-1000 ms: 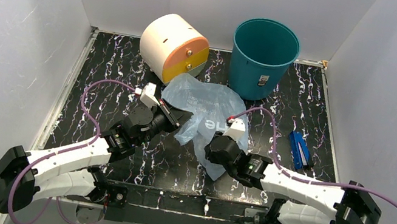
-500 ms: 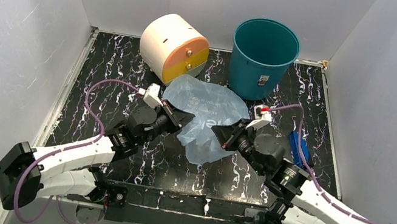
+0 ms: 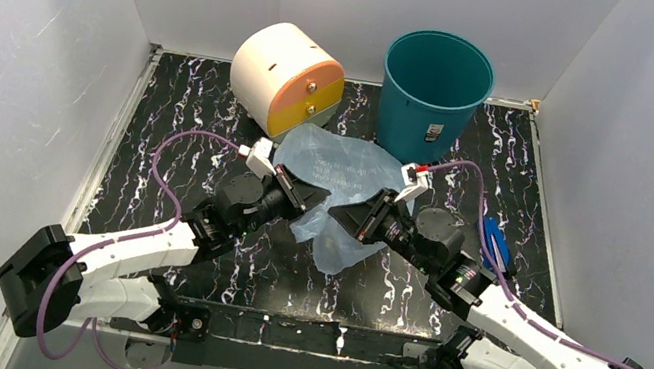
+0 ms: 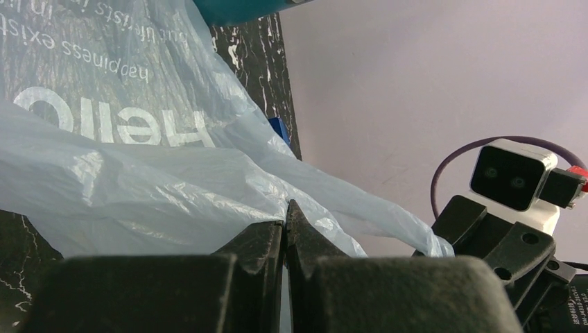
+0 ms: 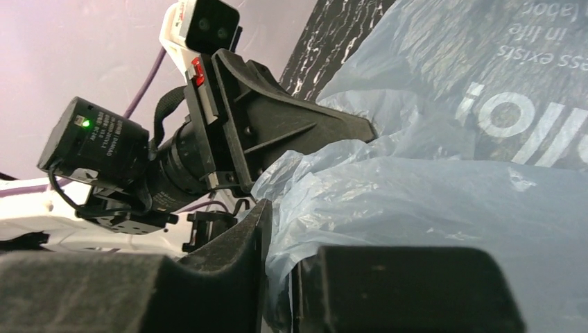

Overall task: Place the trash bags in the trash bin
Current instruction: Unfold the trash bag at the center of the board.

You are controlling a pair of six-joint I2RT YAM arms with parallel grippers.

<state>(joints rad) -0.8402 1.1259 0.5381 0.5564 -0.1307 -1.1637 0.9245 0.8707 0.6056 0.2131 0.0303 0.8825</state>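
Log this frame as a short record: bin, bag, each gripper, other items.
trash bin: teal, upright, at the far edge
trash bag: pale blue, crumpled, outside the bin, on its near side
left gripper: jaws shut on bag film
right gripper: film between its jaws, grip unclear
other: cream and orange drum box; small blue object

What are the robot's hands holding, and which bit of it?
Both hold the pale blue trash bag. The left gripper pinches a fold at its edge; the right gripper has film between its jaws close beside it.
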